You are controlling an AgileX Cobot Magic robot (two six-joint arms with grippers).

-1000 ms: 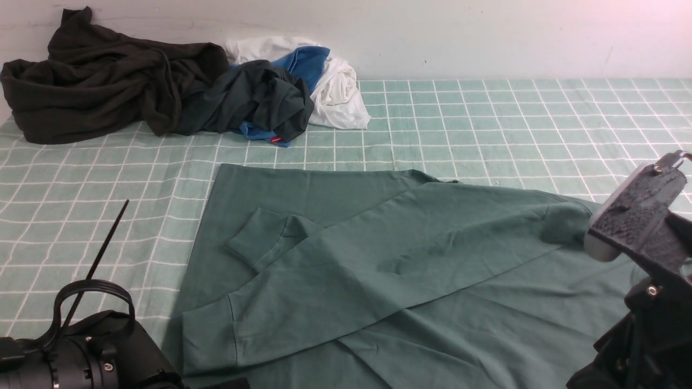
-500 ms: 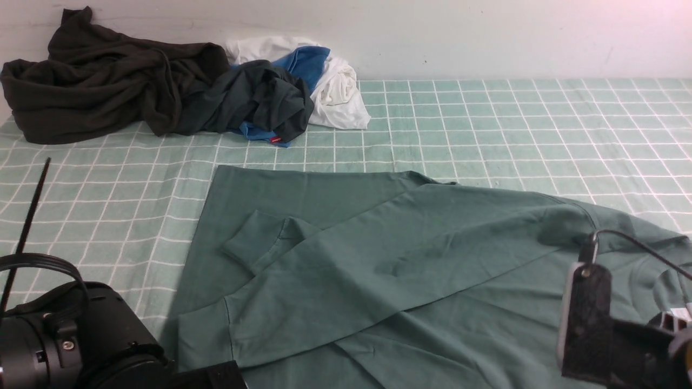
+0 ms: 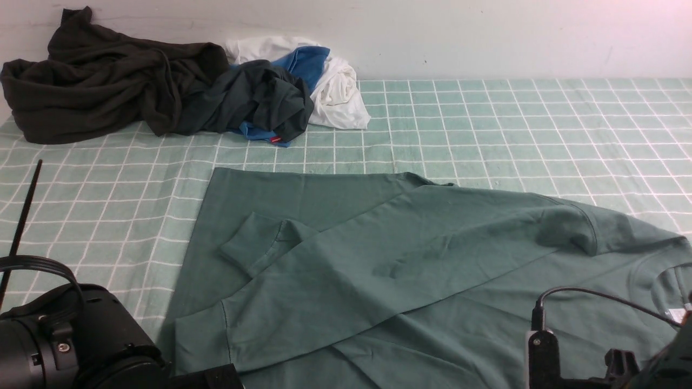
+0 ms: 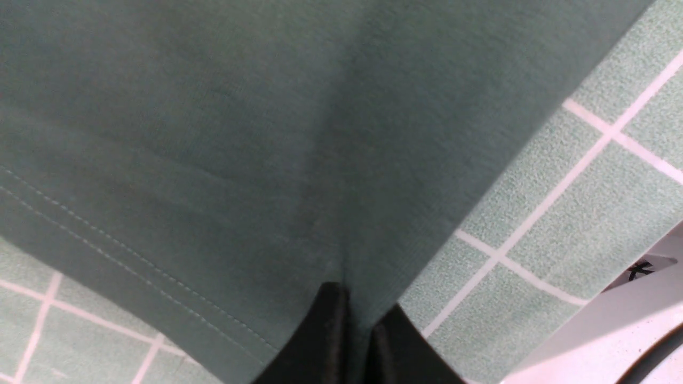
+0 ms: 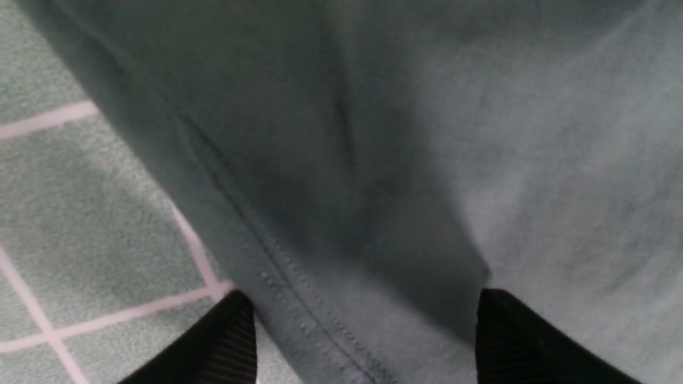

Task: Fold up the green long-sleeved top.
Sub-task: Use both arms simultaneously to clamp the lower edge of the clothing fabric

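Green long-sleeved top (image 3: 405, 259), flat, sleeves inward

the far right of the worktop (image 3: 513, 124) is open checked cloth right up to the wall (image 3: 486, 38), the widest way in. at the far left a heap of dark, white and blue garments (image 3: 162, 92) rises against the wall and blocks that corner. an open band runs between the heap and the flat green long-sleeved top (image 3: 378, 254), another along the top's left side. the left arm (image 3: 81, 340) and its thin black rod (image 3: 21, 216) crowd the near left; the right arm (image 3: 543, 359) and its looping cable (image 3: 594, 294) crowd the near right.
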